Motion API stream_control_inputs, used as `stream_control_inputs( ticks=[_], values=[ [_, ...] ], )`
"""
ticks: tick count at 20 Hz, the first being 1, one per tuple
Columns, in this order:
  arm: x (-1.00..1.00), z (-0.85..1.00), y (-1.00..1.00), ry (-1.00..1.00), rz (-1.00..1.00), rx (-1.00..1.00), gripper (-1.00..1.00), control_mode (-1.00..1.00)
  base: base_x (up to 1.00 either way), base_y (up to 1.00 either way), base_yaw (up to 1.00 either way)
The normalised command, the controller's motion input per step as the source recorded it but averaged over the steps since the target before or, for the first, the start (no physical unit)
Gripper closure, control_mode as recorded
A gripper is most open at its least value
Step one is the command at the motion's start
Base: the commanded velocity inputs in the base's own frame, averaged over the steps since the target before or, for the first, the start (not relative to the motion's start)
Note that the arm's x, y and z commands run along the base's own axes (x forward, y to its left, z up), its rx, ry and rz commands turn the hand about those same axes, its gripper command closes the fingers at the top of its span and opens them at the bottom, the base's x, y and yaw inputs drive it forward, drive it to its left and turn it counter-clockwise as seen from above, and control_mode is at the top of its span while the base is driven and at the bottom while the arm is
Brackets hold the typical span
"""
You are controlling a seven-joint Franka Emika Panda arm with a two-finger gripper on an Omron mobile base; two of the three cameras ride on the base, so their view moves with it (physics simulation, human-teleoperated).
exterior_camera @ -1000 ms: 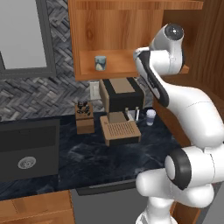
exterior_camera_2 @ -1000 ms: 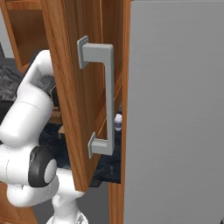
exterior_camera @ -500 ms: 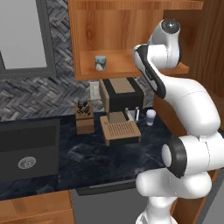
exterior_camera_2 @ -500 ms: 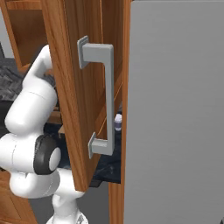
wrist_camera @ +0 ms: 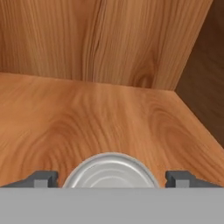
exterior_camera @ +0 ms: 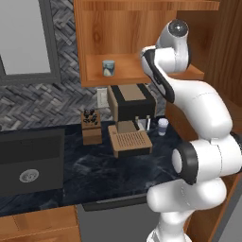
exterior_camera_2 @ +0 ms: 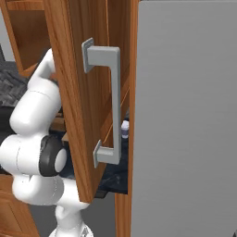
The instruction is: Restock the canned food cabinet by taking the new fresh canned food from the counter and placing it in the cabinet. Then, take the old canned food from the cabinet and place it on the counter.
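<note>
Gripper [wrist_camera: 111, 178] stood released inside the orange-brown wooden cabinet [wrist_camera: 109, 118], fingertips [wrist_camera: 43, 178] clear of a silvery-topped can [wrist_camera: 110, 171] whose body was cut off below.

A kitchen with a zigzag wall

The grey zigzag tile wall [exterior_camera: 42, 101] has a window [exterior_camera: 23, 40]. A black sink [exterior_camera: 30, 158] sits low. A big grey fridge [exterior_camera_2: 185, 115] stands tall.
</note>
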Motion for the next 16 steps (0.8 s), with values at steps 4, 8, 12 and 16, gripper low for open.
stream_control_inputs(
  ticks=[4,8,12,16],
  values=[
    [0.24,0.00,0.00,-0.05,0.00,0.00,-1.00,-1.00,0.00,0.00,0.00],
    [-0.05,0.00,0.00,-0.04,0.00,0.00,-1.00,-1.00,0.00,0.00,0.00],
    [-0.49,0.00,0.00,-0.07,0.00,0.00,-1.00,-1.00,0.00,0.00,0.00],
    [-0.87,0.08,0.00,-0.17,0.00,0.00,-1.00,-1.00,0.00,0.00,0.00]
  ],
)
